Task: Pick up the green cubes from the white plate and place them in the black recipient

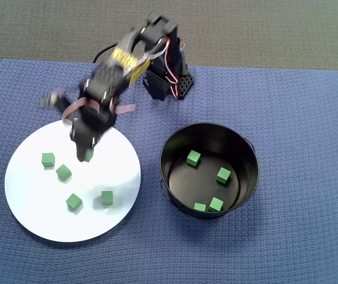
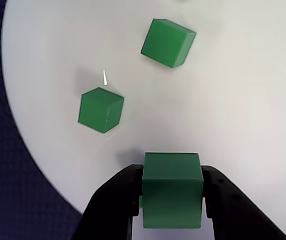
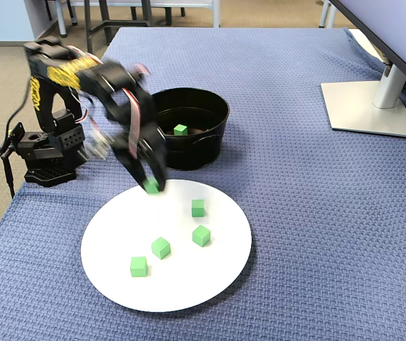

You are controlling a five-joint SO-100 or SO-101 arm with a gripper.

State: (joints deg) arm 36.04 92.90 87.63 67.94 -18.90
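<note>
Tabletop (image 1: 311,106), blue woven cloth, carries everything. White plate (image 1: 32,207) sits w/ black recipient (image 1: 248,155) just beside it at plate's 3 o'clock in overhead view, so transfers are short.

Arm base at 12 o'clock of the gap betw. them; arm leans over plate's 12 o'clock rim.

Fingers (image 2: 218,200) closed on one green cube (image 2: 172,187), pads on opp. flat faces, cube square between them: secure grip, prob. ready to carry. Held cube looks well above plate; no contact (motion blur).

Counts, overhead: 4 loose cubes on plate, from its 10 o'clock through centre to 6 and 4 o'clock; 4 cubes in recipient. Judgement: roughly halfway; next needs swing toward 3 o'clock, clearing the tall wall.
</note>
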